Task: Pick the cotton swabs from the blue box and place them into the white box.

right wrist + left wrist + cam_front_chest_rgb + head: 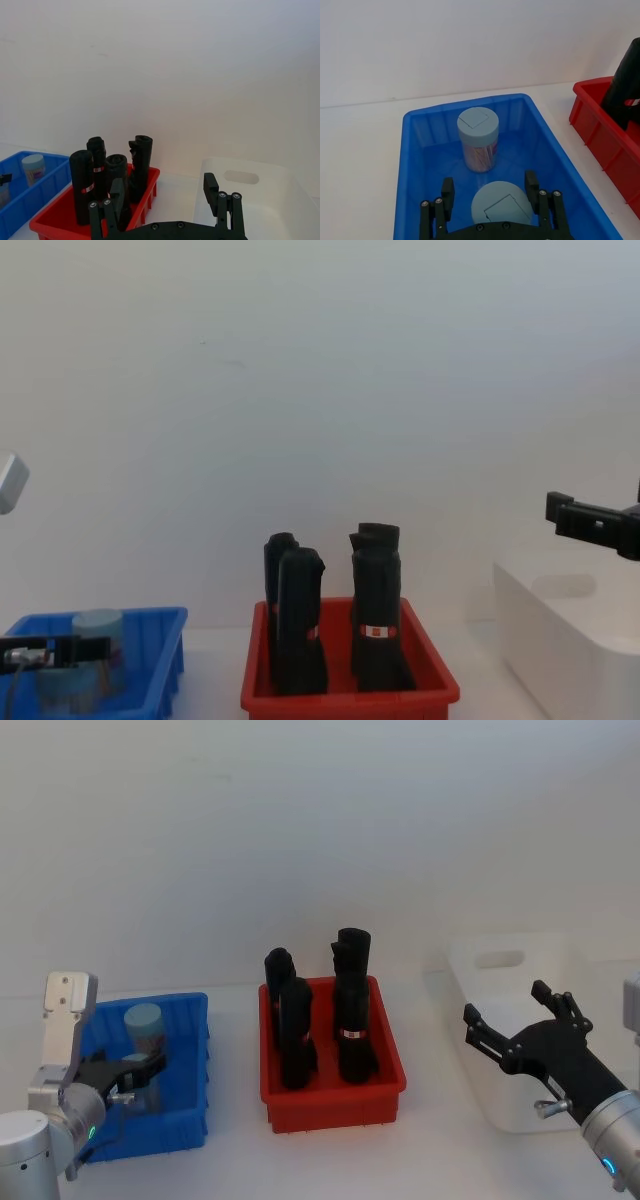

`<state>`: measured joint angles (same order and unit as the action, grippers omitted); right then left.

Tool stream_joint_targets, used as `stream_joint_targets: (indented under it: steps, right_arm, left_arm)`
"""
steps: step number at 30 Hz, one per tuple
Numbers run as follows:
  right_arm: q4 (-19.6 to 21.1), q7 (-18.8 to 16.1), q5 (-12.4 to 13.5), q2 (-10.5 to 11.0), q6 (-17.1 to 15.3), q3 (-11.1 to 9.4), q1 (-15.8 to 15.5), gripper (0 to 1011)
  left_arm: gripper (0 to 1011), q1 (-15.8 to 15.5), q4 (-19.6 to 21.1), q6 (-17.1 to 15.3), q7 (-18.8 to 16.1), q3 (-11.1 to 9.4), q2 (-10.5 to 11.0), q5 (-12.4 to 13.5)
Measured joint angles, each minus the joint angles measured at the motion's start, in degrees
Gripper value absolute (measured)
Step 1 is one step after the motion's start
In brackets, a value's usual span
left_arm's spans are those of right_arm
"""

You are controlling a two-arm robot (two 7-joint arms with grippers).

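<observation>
While both cotton swab jars (478, 132) stand in the blue box (470, 100), none yet transferred, the open left claw (489, 181) straddles the nearer jar (502, 207) and the open, empty right claw (505, 1003) hovers near the white box (475, 985).

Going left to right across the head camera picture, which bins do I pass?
blue box, holding cotton swabs → red bin, holding black rolls → white box. The left gripper overlaps the blue box and the right gripper overlaps the white box, so both are left unordered.
</observation>
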<state>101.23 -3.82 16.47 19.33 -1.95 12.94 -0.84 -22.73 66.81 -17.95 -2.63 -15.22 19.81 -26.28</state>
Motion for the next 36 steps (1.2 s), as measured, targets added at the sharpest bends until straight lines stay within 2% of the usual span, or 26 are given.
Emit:
stream_joint_targets:
  steps: [10, 26, 36]
  right_arm:
    - [0.0, 0.0, 0.0, 0.0, 0.0, 0.0, 0.0, 1002]
    - [0.0, 0.0, 0.0, 0.0, 0.0, 0.0, 0.0, 1002]
    - [0.0, 0.0, 0.0, 0.0, 0.0, 0.0, 0.0, 1002]
  left_arm:
    - [670, 0.68, 0.27, -0.85, -0.04, 0.32, 0.24, -0.17]
    - [669, 1.83, 2.95, -0.81, 1.59, 0.28, 0.26, -0.76]
    - [669, 2.91, 9.1, -0.17, 1.93, 0.53, 1.19, 1.52]
